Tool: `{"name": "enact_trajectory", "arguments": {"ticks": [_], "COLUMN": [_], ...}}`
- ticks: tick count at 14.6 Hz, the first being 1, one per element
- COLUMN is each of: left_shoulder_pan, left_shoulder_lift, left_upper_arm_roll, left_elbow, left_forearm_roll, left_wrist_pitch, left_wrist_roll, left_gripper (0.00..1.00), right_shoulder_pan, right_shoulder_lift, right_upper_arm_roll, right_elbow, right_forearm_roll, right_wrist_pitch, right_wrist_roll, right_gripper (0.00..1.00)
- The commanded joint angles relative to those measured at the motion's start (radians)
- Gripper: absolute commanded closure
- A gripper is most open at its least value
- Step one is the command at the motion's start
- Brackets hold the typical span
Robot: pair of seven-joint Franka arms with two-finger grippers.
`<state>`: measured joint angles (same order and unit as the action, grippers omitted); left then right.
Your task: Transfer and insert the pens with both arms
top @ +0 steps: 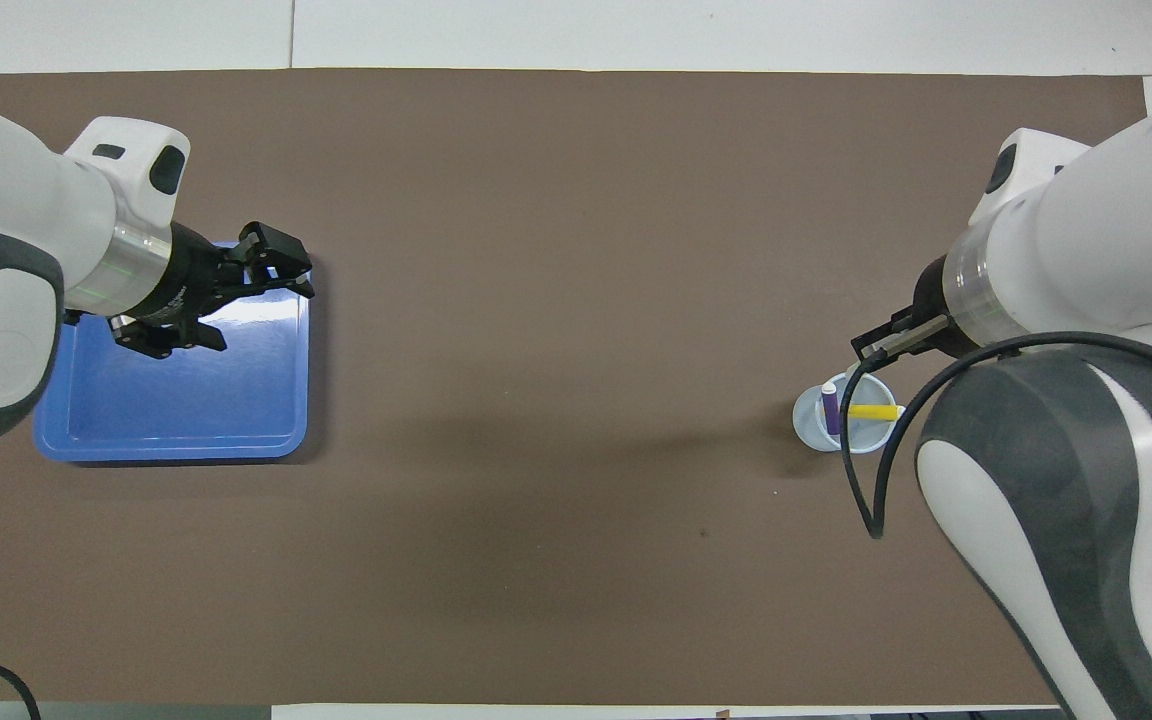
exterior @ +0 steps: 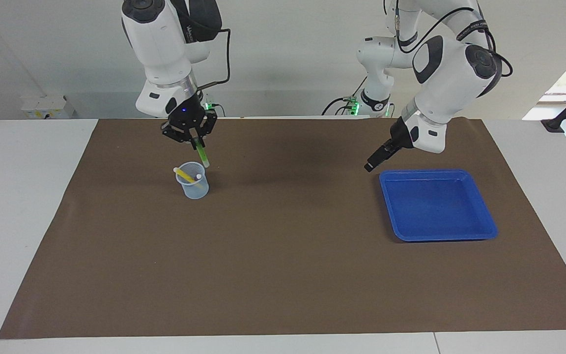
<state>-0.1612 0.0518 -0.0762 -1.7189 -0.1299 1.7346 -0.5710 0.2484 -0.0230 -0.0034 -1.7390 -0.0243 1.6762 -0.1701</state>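
Observation:
My right gripper (exterior: 193, 137) is shut on the green pen (exterior: 203, 153) and holds it upright, tip down, just over the rim of a clear plastic cup (exterior: 193, 187). The yellow pen (exterior: 184, 175) and the purple pen (top: 829, 405) stand slanted in the cup (top: 821, 432); the yellow pen also shows in the overhead view (top: 874, 411). The overhead view shows the right gripper (top: 878, 346), but its arm hides the green pen. My left gripper (exterior: 370, 165) hangs open and empty over a corner of the blue tray (exterior: 435, 206); it also shows in the overhead view (top: 258, 312).
The blue tray (top: 186, 400) lies at the left arm's end of the brown mat (exterior: 283, 246) and holds nothing. The cup stands at the right arm's end. The green-lit bases (exterior: 376, 98) of my two white arms stand past the mat's edge.

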Motion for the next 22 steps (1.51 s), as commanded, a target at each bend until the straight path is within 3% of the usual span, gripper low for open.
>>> {"name": "enact_trajectory", "arguments": {"ticks": [1, 4, 7, 9, 11, 12, 14, 15, 19, 22], "left_shoulder_pan": [0.054, 0.101, 0.062, 0.051, 0.066, 0.066, 0.071, 0.074, 0.069, 0.071], "left_shoulder_lift": [-0.016, -0.021, -0.044, -0.082, -0.093, -0.078, -0.044, -0.037, -0.026, -0.108], "left_upper_arm_roll": [0.003, 0.007, 0.065, 0.073, 0.075, 0.073, 0.072, 0.073, 0.075, 0.075], "left_elbow": [0.106, 0.209, 0.272, 0.254, 0.175, 0.171, 0.174, 0.173, 0.18, 0.141], "left_forearm_roll": [0.108, 0.141, 0.153, 0.141, 0.133, 0.128, 0.127, 0.124, 0.115, 0.115], "left_wrist_pitch": [-0.162, -0.335, -0.47, -0.436, -0.281, -0.246, -0.225, -0.222, -0.282, -0.317], "left_wrist_roll": [0.266, 0.451, 0.484, 0.491, 0.479, 0.474, 0.474, 0.474, 0.474, 0.477], "left_gripper": [0.0, 0.0, 0.0, 0.0, 0.0, 0.0, 0.0, 0.0, 0.0, 0.0], "right_shoulder_pan": [-0.041, -0.06, -0.074, -0.072, -0.072, -0.072, -0.067, -0.069, -0.061, -0.08], "right_shoulder_lift": [-0.075, -0.107, -0.103, -0.104, -0.104, -0.104, -0.097, -0.095, -0.092, -0.092], "right_upper_arm_roll": [0.014, 0.014, 0.014, 0.014, 0.014, 0.014, 0.014, 0.016, 0.016, 0.011], "right_elbow": [-0.156, -0.282, -0.338, -0.358, -0.361, -0.363, -0.352, -0.334, -0.228, -0.153], "right_forearm_roll": [-0.02, -0.02, -0.017, -0.012, -0.009, -0.008, -0.006, -0.005, 0.011, 0.009], "right_wrist_pitch": [0.087, 0.181, 0.224, 0.226, 0.226, 0.227, 0.227, 0.226, 0.165, 0.076], "right_wrist_roll": [-0.043, -0.037, -0.032, -0.013, 0.006, 0.015, 0.02, 0.018, 0.041, 0.05], "right_gripper": [1.0, 1.0, 1.0, 1.0, 1.0, 0.93, 0.21, 0.0, 0.0, 0.0]}}
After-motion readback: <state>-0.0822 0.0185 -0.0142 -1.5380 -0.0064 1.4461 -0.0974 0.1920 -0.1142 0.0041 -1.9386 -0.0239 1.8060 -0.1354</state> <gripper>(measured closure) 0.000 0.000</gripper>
